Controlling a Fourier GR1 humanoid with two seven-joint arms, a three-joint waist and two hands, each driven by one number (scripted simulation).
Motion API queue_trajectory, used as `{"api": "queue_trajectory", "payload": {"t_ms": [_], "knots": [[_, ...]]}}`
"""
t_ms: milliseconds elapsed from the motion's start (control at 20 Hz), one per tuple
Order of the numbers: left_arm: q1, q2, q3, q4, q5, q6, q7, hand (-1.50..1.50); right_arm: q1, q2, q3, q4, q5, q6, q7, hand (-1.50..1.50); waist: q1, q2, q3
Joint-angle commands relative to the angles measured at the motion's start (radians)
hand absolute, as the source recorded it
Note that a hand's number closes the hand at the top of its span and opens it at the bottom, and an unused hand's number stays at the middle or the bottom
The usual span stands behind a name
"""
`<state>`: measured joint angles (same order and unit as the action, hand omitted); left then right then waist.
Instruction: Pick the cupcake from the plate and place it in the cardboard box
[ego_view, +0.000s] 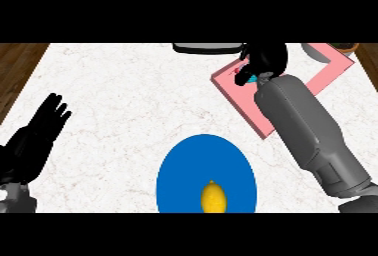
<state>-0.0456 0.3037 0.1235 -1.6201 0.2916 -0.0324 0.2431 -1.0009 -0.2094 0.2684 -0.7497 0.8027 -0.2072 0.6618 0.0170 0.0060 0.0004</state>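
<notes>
Two hands are showing: the left hand (40, 131) is resting open at nine o'clock, fingers straight. The right hand (264, 57) is curling round the cupcake (251, 78), mostly hiding it, over the pink box (238, 95) at one o'clock. The plate (184, 165) at six o'clock is carrying only a yellow fruit (213, 196). The cupcake is probably light, soft and crushable, and its wrapper sides are looking like the safest hold.

Your right forearm (310, 132) was a smooth grey tapered cylinder with a seamed collar at its elbow end; your left forearm (15, 199) showed the same grey. Your left hand (37, 135) and right hand (266, 56) were plain black, unmarked
</notes>
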Motion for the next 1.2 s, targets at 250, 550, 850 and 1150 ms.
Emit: {"api": "queue_trajectory", "payload": {"t_ms": [250,550,850,1150], "knots": [[-0.015,-0.025,-0.012,-0.05,-0.013,0.017,0.065,0.0,0.007,0.087,-0.086,0.1,-0.036,-0.075,-0.161,-1.5,-0.001,-0.002,0.0],[0.013,-0.025,0.012,0.012,-0.021,-0.003,-0.015,0.0,0.1,0.078,-0.236,-0.081,-0.151,-0.363,-0.269,-1.5,-0.016,-0.001,0.001],[0.047,-0.02,0.015,-0.044,-0.016,-0.006,0.02,0.0,0.222,0.055,-0.34,-0.28,-0.302,-0.375,-0.339,-1.5,-0.028,-0.012,0.001],[0.017,-0.033,0.014,-0.043,-0.03,0.005,0.038,0.0,0.366,-0.05,-0.434,-0.435,-0.441,-0.262,-0.4,-1.5,-0.025,-0.008,0.0]]}}
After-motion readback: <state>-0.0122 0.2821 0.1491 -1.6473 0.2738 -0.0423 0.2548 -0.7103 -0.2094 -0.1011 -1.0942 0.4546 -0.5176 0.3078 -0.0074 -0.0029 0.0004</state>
